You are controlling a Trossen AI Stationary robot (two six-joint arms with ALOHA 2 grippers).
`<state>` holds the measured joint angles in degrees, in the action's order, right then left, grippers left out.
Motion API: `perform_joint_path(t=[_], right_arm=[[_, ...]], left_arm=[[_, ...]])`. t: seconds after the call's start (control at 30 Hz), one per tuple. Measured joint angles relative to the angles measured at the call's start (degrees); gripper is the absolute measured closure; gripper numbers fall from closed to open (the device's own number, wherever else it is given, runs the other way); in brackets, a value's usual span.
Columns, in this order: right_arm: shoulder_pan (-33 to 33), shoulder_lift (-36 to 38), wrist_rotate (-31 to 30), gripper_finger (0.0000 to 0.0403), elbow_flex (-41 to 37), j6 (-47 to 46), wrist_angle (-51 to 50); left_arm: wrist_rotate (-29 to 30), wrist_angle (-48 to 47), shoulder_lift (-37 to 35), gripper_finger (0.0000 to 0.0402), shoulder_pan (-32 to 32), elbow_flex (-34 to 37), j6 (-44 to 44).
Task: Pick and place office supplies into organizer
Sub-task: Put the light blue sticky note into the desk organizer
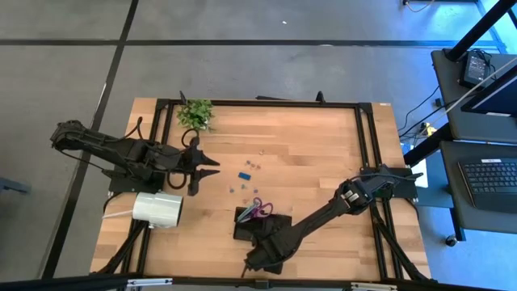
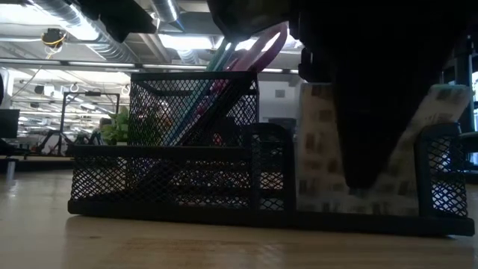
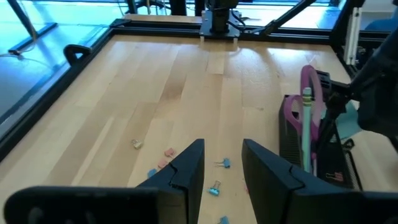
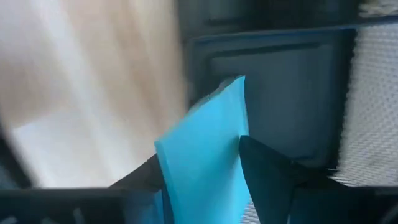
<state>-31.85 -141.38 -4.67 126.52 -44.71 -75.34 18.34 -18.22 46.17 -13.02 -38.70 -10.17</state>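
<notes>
Pinching the sticky-note pad [image 4: 202, 149], right pincer [image 4: 205, 180] hovered over the organizer [image 2: 179, 187]; releasing it inside probably came next.

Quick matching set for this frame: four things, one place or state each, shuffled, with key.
Things:
1. scissors
2. left gripper
3. right gripper
4. plant

Places or states:
A. at the table's far edge
B. open, hovering by the small clips
C. handles sticking up out of the organizer
D. shut on a blue sticky-note pad, at the organizer

Pairs: 1-C, 2-B, 3-D, 4-A
</notes>
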Motion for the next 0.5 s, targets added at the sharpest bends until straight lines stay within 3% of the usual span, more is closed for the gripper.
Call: perform_joint_path(t=[0.2,0.5], right_arm=[[0.0,0.0,-8.0,0.025,0.0,-2.8,-5.6],[0.0,0.0,-10.7,0.0259,0.0,-2.6,-7.8]], left_arm=[[0.3,0.0,0.0,0.03,0.0,0.0,0.0],[0.4,0.0,0.0,0.03,0.0,0.0,0.4]])
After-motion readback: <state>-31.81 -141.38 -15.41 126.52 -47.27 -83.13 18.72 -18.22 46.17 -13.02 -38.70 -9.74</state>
